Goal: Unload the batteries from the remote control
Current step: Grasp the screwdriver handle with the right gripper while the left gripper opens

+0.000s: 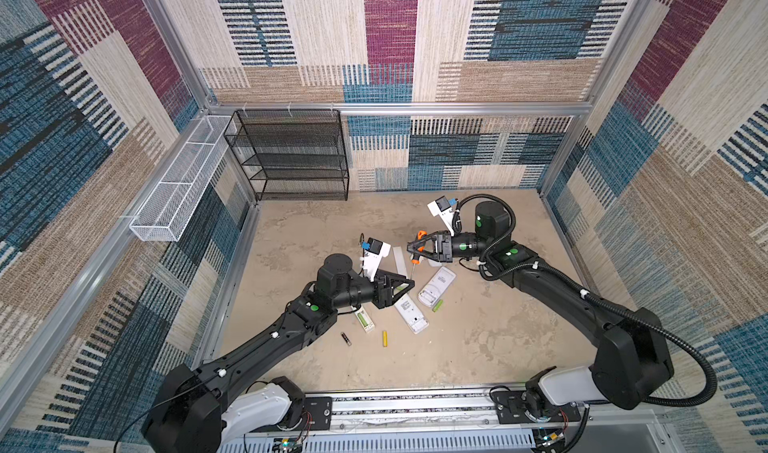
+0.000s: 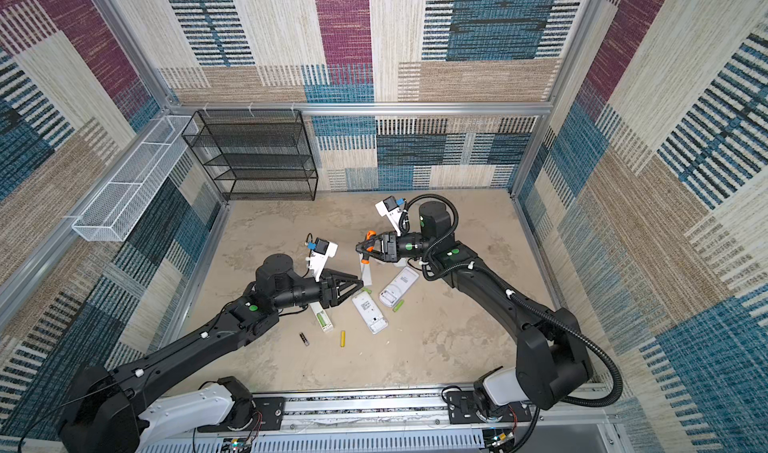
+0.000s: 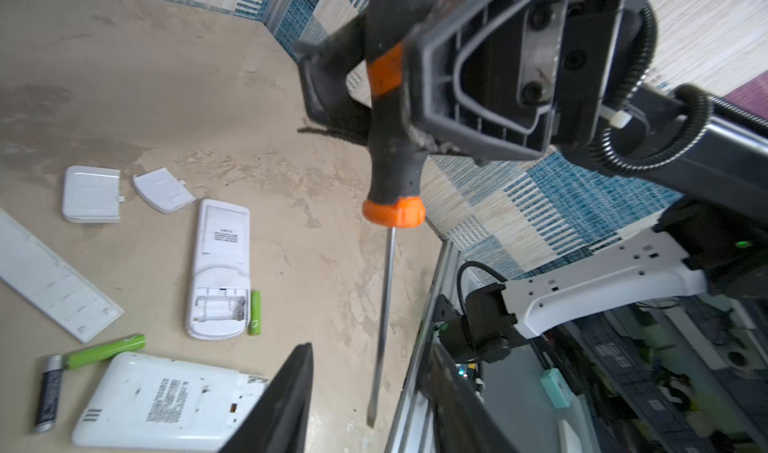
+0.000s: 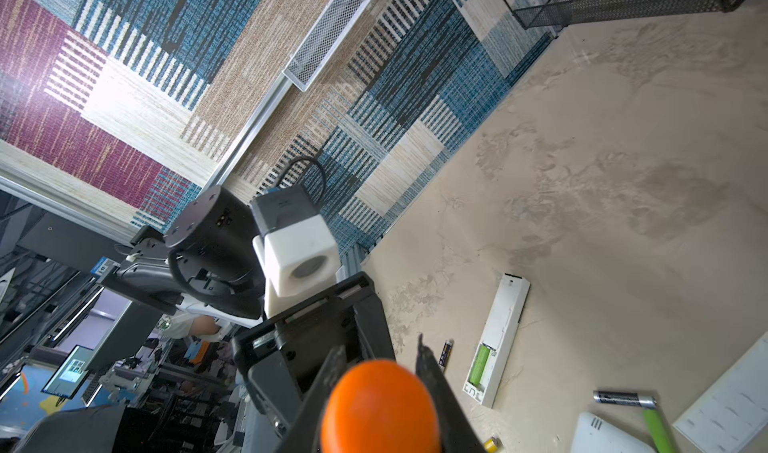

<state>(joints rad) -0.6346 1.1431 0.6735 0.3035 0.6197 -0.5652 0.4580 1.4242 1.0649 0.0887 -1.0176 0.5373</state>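
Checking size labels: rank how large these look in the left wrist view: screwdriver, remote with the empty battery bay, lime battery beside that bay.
1. screwdriver (nearest the camera, so inflated)
2. remote
3. lime battery

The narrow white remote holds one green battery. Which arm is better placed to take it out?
Left, probably. The left pincer is open and empty, and the narrow remote with its green battery lies beside that arm's wrist. The right pincer is farther, shut on the screwdriver.
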